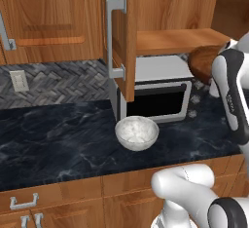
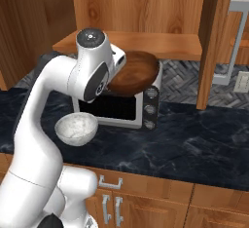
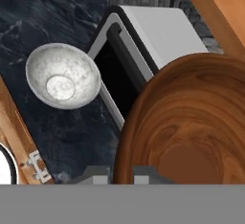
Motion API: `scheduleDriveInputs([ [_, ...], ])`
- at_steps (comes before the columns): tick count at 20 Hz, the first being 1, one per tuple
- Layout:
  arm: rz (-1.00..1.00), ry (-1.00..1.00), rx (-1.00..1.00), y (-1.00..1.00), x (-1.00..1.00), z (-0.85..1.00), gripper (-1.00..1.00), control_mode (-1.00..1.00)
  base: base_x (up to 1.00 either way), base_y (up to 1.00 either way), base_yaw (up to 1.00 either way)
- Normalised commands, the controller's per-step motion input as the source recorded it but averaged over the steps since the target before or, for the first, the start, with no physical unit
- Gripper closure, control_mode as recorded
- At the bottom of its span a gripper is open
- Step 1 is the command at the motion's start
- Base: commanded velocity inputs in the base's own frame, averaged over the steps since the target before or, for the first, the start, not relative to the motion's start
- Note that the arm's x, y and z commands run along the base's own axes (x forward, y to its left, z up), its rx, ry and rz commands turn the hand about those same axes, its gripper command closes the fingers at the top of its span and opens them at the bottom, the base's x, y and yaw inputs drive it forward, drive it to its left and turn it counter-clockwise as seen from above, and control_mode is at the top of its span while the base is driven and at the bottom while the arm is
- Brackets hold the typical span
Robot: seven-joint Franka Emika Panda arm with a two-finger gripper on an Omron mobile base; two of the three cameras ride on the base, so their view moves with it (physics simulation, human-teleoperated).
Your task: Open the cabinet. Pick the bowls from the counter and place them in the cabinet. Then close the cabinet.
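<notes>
The black marble-look surface (image 1: 58, 139) with pale grey veins runs under reddish-brown wall cabinets, backed by a grey herringbone tile wall (image 1: 58, 83) with a white outlet (image 1: 19, 81). The cabinet (image 1: 170, 8) stands open, its left door (image 1: 121, 37) swung outward, wooden shelf (image 2: 146, 44) bare. A white toaster oven (image 1: 158, 93) sits below it. The speckled whitish-grey bowl (image 1: 136, 132) rests on the surface just in front of the oven. The fingers (image 3: 119, 174) are clenched on the rim of the dark wooden bowl (image 2: 136, 73), held tilted in the air above the oven, just below the shelf edge.
</notes>
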Motion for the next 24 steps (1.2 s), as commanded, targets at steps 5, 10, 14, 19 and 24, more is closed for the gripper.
scheduleDriveInputs([
  [5, 0.0, -0.04, 0.0, -0.04, 0.0, 0.47, 1.0, -1.0, 0.0, 0.0, 0.0],
  [10, 0.0, -0.05, 0.0, 0.0, 0.0, 0.42, 1.0, -1.0, 0.0, 0.0, 0.0],
  [14, 0.0, -0.01, 0.0, -0.08, 0.0, 0.27, 1.0, -1.0, 0.0, 0.0, 0.0],
  [19, 0.0, 0.0, 0.0, -0.14, 0.15, 0.06, 1.0, -1.0, 0.0, 0.0, 0.0],
  [24, 0.01, 0.0, 0.0, -0.09, 0.27, 0.0, 1.0, -1.0, 0.0, 0.0, 0.0],
])
